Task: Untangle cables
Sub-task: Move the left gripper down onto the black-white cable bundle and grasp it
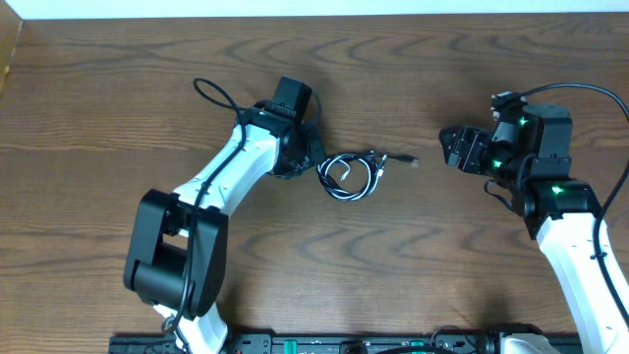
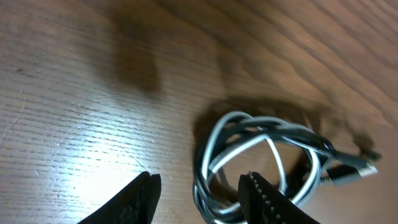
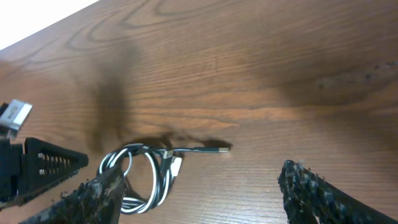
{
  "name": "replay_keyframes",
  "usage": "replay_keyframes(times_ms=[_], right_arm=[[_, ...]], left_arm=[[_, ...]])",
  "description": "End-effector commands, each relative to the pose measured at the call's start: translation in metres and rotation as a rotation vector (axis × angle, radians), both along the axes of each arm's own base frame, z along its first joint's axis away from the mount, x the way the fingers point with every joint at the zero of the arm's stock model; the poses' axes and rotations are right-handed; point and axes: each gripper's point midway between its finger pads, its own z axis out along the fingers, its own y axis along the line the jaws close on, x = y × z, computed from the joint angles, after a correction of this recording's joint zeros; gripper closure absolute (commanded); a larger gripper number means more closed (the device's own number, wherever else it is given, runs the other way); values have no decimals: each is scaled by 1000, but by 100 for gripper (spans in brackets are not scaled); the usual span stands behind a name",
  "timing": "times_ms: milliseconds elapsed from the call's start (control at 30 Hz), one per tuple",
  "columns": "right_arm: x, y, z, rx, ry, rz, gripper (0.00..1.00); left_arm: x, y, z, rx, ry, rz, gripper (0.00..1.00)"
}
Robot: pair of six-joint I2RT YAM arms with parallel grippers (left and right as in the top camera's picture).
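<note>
The cables (image 1: 351, 174) lie as a small black and white coil on the table's middle, with a black plug end (image 1: 403, 158) sticking out to the right. My left gripper (image 1: 307, 157) is open just left of the coil. In the left wrist view its jaws (image 2: 199, 196) straddle the coil's near edge, and the cables (image 2: 261, 158) rest on the wood. My right gripper (image 1: 454, 147) is open, some way right of the plug end. The right wrist view shows the cables (image 3: 146, 174) between and beyond its wide-spread jaws (image 3: 202, 196).
The wooden table (image 1: 314, 265) carries nothing else. Thick black cords (image 1: 211, 93) run along each arm. The left gripper's fingers show at the left edge of the right wrist view (image 3: 37, 168).
</note>
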Motion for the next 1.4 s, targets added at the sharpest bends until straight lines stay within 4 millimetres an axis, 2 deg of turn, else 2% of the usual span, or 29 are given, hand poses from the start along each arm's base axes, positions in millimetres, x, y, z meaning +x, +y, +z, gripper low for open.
replay_keyframes(times_ms=[0, 233, 333, 467, 933, 1367], right_arm=[[5, -9, 2, -33, -6, -54, 24], [7, -10, -8, -40, 19, -60, 23], [7, -9, -15, -40, 42, -58, 23], [6, -8, -20, -37, 60, -52, 23], [6, -4, -19, -32, 58, -46, 21], [7, 1, -18, -30, 51, -35, 20]], left_arm=[[-2, 0, -17, 17, 51, 74, 54], [-13, -16, -24, 10, 77, 31, 56], [-15, -20, -26, 14, 81, 22, 64], [-18, -15, -33, 51, 82, 27, 70], [-14, 1, -38, 138, 52, 51, 75], [-16, -3, -44, 124, 52, 95, 78]])
